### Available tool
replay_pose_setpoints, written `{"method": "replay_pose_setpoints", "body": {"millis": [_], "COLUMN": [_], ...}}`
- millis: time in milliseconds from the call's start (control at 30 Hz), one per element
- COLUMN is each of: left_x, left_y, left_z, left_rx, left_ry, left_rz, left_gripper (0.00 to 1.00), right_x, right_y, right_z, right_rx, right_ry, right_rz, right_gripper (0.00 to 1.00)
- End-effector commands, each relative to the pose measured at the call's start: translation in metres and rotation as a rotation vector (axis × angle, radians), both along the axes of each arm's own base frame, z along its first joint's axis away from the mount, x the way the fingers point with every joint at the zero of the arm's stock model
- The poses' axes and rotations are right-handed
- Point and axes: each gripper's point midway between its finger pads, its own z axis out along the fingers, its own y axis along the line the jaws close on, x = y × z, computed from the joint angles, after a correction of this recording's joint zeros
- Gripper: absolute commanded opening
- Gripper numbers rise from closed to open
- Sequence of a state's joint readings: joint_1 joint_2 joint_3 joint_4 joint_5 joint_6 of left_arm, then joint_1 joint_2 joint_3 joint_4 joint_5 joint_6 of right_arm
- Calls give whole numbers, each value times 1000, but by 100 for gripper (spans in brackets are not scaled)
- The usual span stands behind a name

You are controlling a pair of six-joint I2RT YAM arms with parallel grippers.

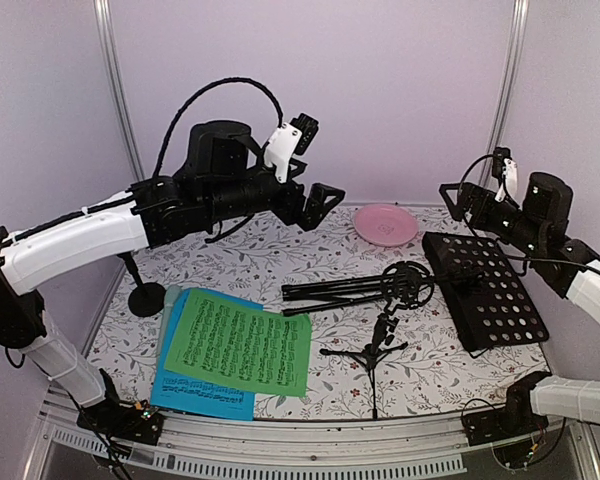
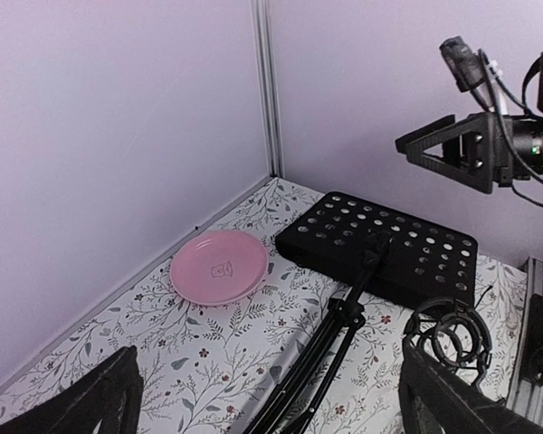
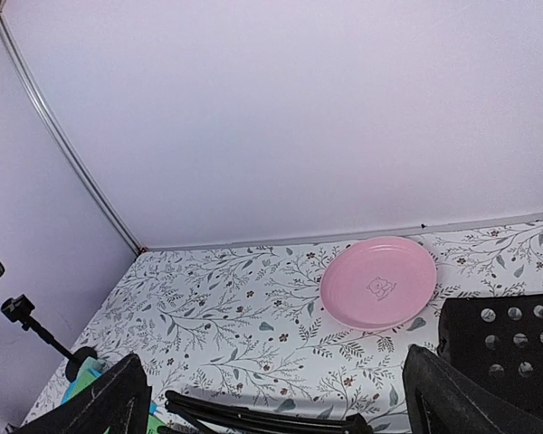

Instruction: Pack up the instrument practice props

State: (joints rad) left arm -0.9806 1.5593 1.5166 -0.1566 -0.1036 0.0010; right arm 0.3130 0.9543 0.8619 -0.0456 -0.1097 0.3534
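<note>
The black perforated rack (image 1: 485, 290) lies flat on the right of the table, its folded tripod legs (image 1: 340, 292) stretching left. A green sheet (image 1: 240, 345) lies on a blue sheet (image 1: 195, 392) at the front left. A round-based mic support (image 1: 145, 297) stands at the left. A small tripod support (image 1: 372, 350) stands in front of a shock mount (image 1: 410, 285). My left gripper (image 1: 325, 205) hovers open above the table's middle, with nothing in it (image 2: 271, 407). My right gripper (image 1: 458, 200) hangs open and empty above the rack's far corner (image 3: 276, 407).
A round pink plate (image 1: 385, 225) sits at the back right, beside the rack (image 2: 380, 244). Lilac walls with metal corner posts close in the table on three sides. A metal rail runs along the near edge.
</note>
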Motion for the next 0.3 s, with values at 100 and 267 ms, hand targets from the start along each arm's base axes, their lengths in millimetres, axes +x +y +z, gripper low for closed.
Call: {"method": "replay_pose_setpoints", "body": {"millis": [100, 267], "left_x": [5, 6], "left_y": [8, 6], "left_z": [-1, -5], "left_rx": [-8, -3], "left_ry": [0, 3], "left_rz": [47, 46], "left_gripper": [99, 99], "right_x": [-34, -42], "right_y": [-12, -24], "right_z": [5, 5], "right_rx": [-20, -31], "right_ry": [-83, -80], "right_rz": [-3, -53], "right_gripper": [100, 99]}}
